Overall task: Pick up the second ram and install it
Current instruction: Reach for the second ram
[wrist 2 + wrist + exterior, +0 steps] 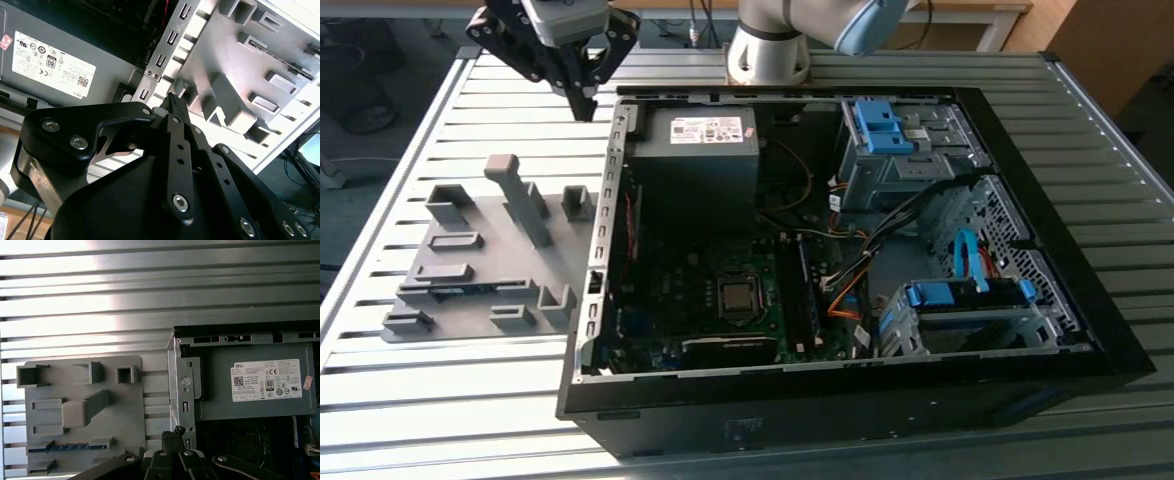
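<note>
**Exterior view.** The arm (767, 45) rises from the far edge of the bench (454, 420); the gripper (583, 108) hangs at the exterior view's left, fingers pointing down, over the bench just beside the far corner of the open computer case (854, 405); the jaws are closed tip to tip and hold nothing. The second ram (460, 290) stands on its long edge in a slot of the grey fixture plate (487, 262), beside the case and well apart from the gripper.

**Second wrist view.** The gripper (174, 100) has its black linkages drawn together to one point; the jaws are fully closed and touch nothing; behind them lie the power supply (50, 65) and the fixture plate (235, 65).

**First wrist view.** The gripper (175, 432) sits over the metal edge of the case (180, 385), next to the power supply (250, 385); the jaws are closed and empty. The second ram (67, 446) rests in the fixture plate (125, 415) on the ribbed bench (100, 300).
</note>
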`<state>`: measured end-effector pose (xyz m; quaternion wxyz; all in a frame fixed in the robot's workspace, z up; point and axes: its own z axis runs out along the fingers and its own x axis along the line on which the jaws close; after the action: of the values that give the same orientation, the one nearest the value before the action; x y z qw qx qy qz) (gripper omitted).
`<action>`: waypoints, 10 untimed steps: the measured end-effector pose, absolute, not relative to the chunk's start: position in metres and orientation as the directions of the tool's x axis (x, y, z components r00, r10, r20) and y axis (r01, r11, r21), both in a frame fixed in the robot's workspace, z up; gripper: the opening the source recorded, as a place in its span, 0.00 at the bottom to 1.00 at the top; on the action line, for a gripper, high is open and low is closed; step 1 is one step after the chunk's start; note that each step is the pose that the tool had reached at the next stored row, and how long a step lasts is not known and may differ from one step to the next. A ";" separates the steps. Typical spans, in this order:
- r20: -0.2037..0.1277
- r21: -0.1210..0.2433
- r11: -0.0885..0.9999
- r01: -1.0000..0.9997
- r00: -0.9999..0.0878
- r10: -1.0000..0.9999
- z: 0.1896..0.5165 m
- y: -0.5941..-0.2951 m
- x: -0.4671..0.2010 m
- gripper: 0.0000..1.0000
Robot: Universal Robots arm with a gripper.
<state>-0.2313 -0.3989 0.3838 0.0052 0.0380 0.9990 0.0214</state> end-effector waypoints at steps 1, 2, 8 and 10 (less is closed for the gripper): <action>-0.009 0.043 0.996 0.076 -0.997 0.076 0.384 -0.399 -0.232 0.11; -0.009 0.043 0.996 0.076 -0.997 0.076 0.384 -0.399 -0.233 0.11; -0.009 0.043 0.996 0.076 -0.997 0.076 0.384 -0.399 -0.239 0.11; -0.009 0.043 0.996 0.076 -0.997 0.076 0.384 -0.399 -0.242 0.11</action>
<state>-0.2422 -0.3989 0.3836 0.0053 0.0380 0.9990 0.0214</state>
